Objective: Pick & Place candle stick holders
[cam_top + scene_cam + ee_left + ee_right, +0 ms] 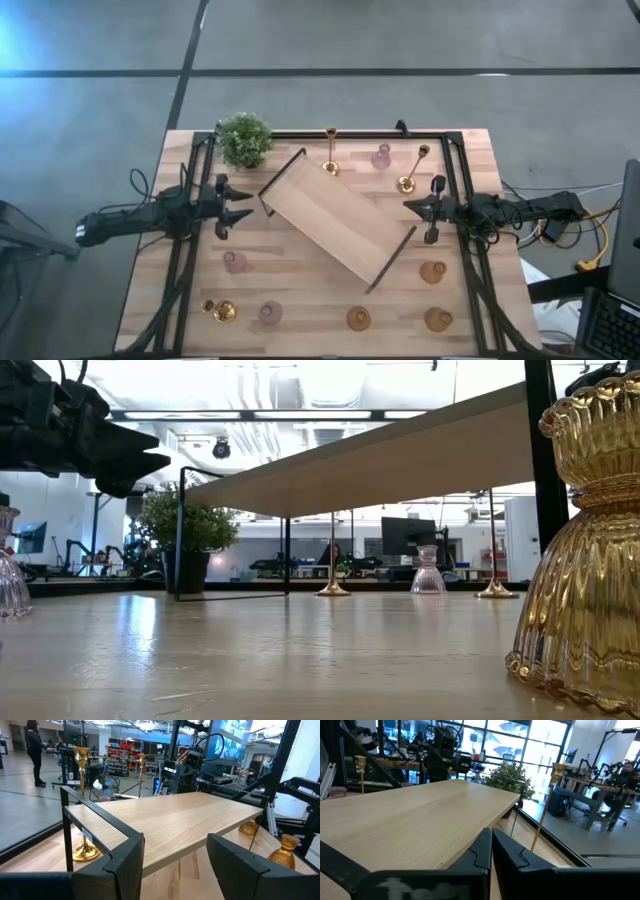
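While tray (338, 228) lies diagonal, gold candle stick holders (331, 150) stand upright

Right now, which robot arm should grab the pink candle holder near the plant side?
Probably left. The left gripper is open and close to that pink holder. The right gripper is shut, across the wooden tray.

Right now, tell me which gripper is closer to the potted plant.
Left. The left gripper sits open just in front of the potted plant, on the same side of the table. The right gripper is shut, far across the wooden tray on the opposite side.
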{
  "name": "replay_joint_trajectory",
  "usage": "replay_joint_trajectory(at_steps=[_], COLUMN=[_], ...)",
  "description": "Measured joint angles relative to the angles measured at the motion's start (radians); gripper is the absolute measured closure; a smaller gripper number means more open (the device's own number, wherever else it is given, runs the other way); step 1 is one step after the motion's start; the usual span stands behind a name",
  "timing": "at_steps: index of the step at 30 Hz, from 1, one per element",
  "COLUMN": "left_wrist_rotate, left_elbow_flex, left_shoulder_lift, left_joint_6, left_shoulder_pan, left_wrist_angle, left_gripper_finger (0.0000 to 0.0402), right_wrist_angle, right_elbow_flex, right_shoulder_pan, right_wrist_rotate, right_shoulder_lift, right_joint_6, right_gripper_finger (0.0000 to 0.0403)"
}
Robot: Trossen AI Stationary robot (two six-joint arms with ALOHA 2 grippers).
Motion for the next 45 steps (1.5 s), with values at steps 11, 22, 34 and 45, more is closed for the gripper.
replay_joint_trajectory(at_steps=[11, 22, 34, 45], left_wrist_rotate=[-0.001, -0.009, -0.024, -0.09], left_elbow_flex=[0.0, 0.0, 0.0, 0.037], left_shoulder_lift=[0.0, 0.003, 0.003, 0.003], left_joint_6=[0.009, 0.013, 0.013, 0.011], left_shoulder_pan=[0.0, 0.0, 0.001, 0.0], left_wrist_angle=[-0.001, -0.002, 0.089, 0.301], left_gripper_finger=[0.0179, 0.0179, 0.0179, 0.0179], right_wrist_angle=[0.0, 0.032, 0.292, 0.353], right_elbow_flex=[0.0, 0.0, 0.0, 0.166], right_shoulder_pan=[0.0, 0.0, 0.0, 0.0], right_wrist_rotate=[0.0, -0.014, -0.009, -0.009], right_shoulder_lift=[0.0, -0.001, -0.002, 0.029], right_joint_6=[0.0, -0.052, -0.051, -0.112], right_gripper_finger=[0.0394, 0.0394, 0.0394, 0.0394])
